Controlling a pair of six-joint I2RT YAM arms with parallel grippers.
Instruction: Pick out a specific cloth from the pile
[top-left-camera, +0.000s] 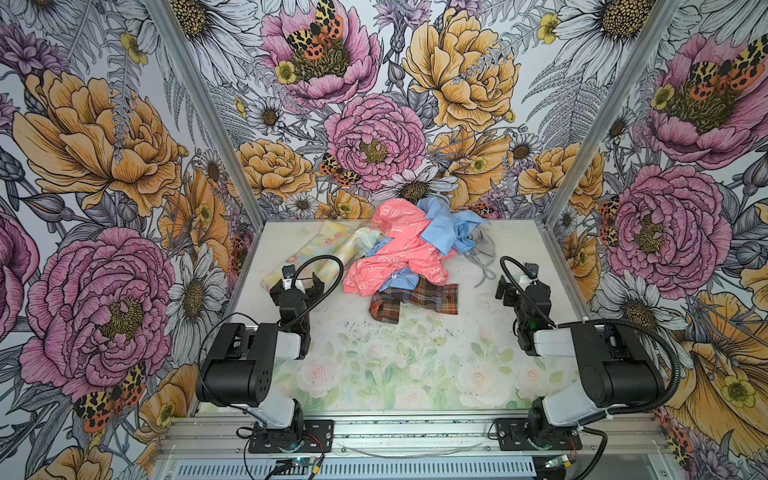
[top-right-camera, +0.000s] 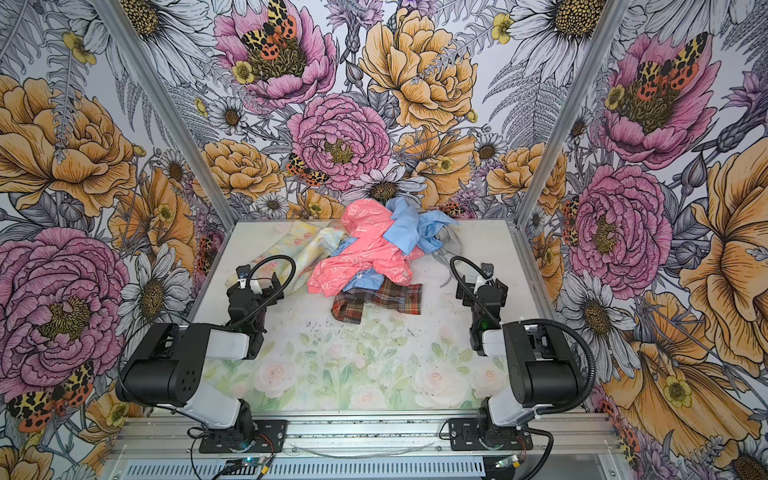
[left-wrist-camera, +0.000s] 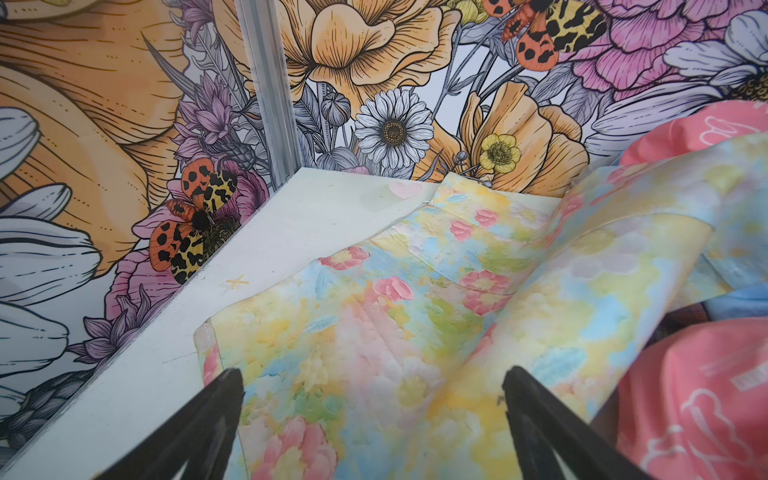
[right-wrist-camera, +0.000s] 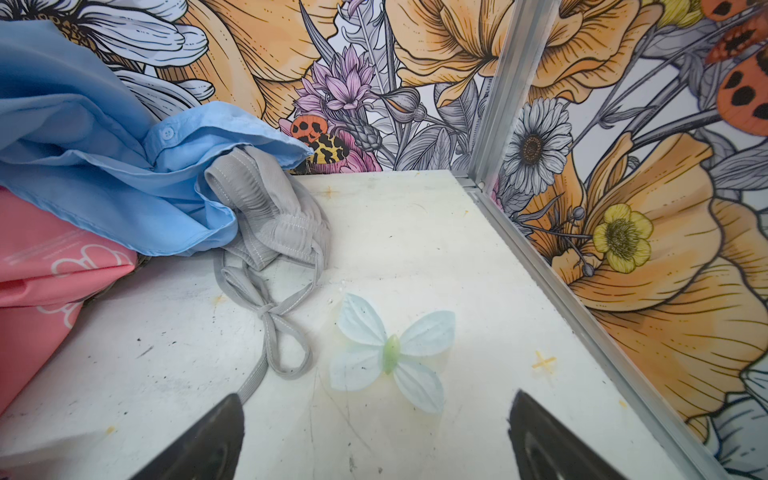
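The plain sky-blue thin woven cloth (top-left-camera: 446, 232) crowns the garment pile (top-left-camera: 395, 253) nearer the right claw (top-left-camera: 519, 283), gaping empty like the left claw (top-left-camera: 297, 286).

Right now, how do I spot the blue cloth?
Find the pile at the far edge of the table. The blue cloth lies atop its right side, over the pink cloth, beside the grey one. It alone is plain: no print, plaid or strings.
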